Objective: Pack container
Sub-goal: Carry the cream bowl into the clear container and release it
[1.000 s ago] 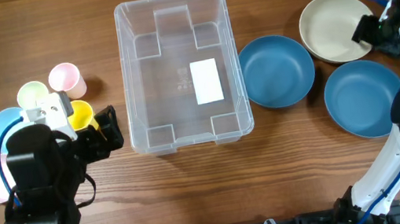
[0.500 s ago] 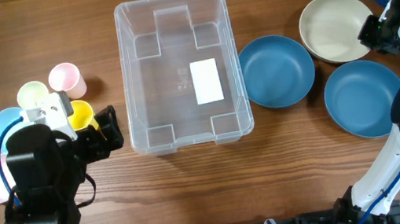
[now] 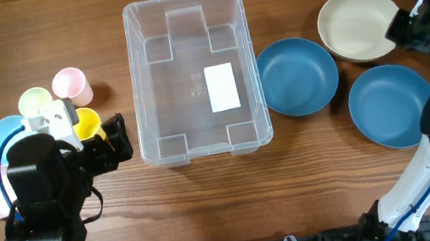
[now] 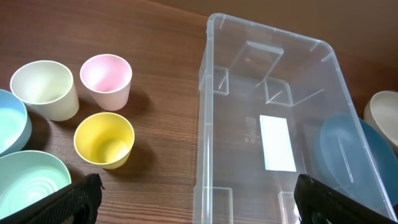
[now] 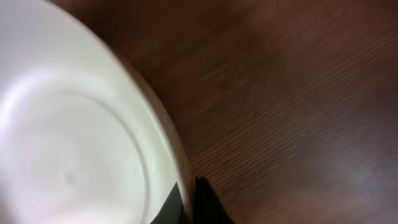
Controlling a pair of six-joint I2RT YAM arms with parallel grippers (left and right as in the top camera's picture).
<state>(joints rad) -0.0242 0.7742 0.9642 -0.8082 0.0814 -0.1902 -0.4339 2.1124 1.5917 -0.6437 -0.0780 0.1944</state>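
Right arm is taking the cream bowl by its edge while the bin is waiting empty.

The container (image 3: 191,77) is sitting empty mid-table (image 3: 309,175), between bowls and cups, so either arm can be loading it. The right gripper (image 3: 403,26) is pinching the cream bowl (image 3: 354,23) at its right rim, apparently to carry it over; the bowl is now lying slightly up and left of where it was half a second ago. The left gripper (image 3: 118,137) is waiting spread wide beside the cups (image 3: 67,100), unmoved.
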